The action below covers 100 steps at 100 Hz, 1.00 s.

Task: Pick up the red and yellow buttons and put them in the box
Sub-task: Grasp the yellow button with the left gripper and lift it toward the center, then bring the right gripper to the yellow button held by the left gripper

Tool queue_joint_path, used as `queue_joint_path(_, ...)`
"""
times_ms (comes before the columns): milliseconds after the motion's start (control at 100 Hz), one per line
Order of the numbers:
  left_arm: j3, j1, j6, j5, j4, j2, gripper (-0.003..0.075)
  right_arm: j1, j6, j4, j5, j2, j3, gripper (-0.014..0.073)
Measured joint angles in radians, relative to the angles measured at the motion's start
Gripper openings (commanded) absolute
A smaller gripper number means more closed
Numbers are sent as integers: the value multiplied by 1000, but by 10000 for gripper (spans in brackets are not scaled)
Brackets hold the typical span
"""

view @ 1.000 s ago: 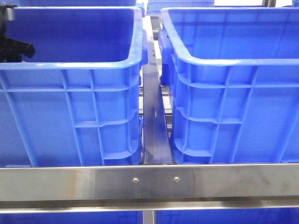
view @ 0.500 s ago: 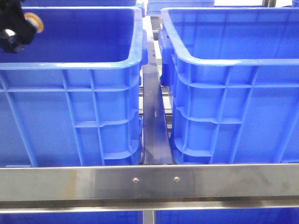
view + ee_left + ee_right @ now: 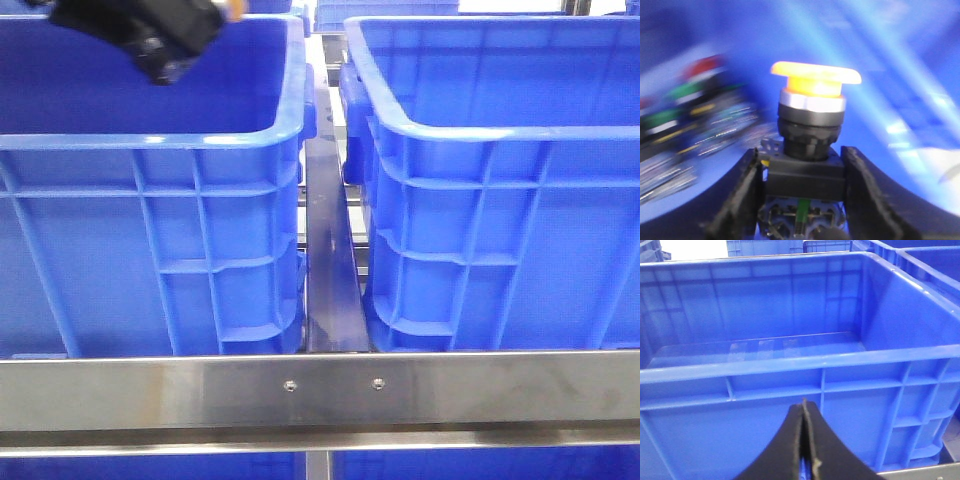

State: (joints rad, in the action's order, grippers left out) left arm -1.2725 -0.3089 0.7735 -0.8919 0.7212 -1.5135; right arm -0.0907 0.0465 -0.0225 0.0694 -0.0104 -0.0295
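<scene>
My left gripper [image 3: 802, 156] is shut on the black body of a push button with an orange-yellow cap [image 3: 815, 78]. In the front view the left gripper [image 3: 150, 30] is high over the left blue crate [image 3: 150, 142], with the yellow cap [image 3: 235, 8] at the top edge. A blurred pile of buttons lies in that crate, one with a red cap [image 3: 705, 65]. The right blue crate [image 3: 480, 130] stands beside it. My right gripper [image 3: 804, 407] is shut and empty, in front of a blue crate's outer wall [image 3: 790, 367] whose floor shows bare.
A steel rail [image 3: 320, 385] runs across the front below the crates. A narrow metal strip [image 3: 328, 260] fills the gap between them. More blue crates [image 3: 765, 247] stand further back.
My left gripper rose out of the left crate and swung right along the top of the view, carrying the yellow button. The crates have not moved.
</scene>
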Motion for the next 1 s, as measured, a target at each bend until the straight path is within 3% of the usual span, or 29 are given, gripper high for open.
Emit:
queue_joint_path(430,0,-188,47,-4,32,0,188,0,0,0,0,0,0,-69)
queue_joint_path(1000,0,-202,49,-20,40,0,188,0,0,0,-10,0,5,-69)
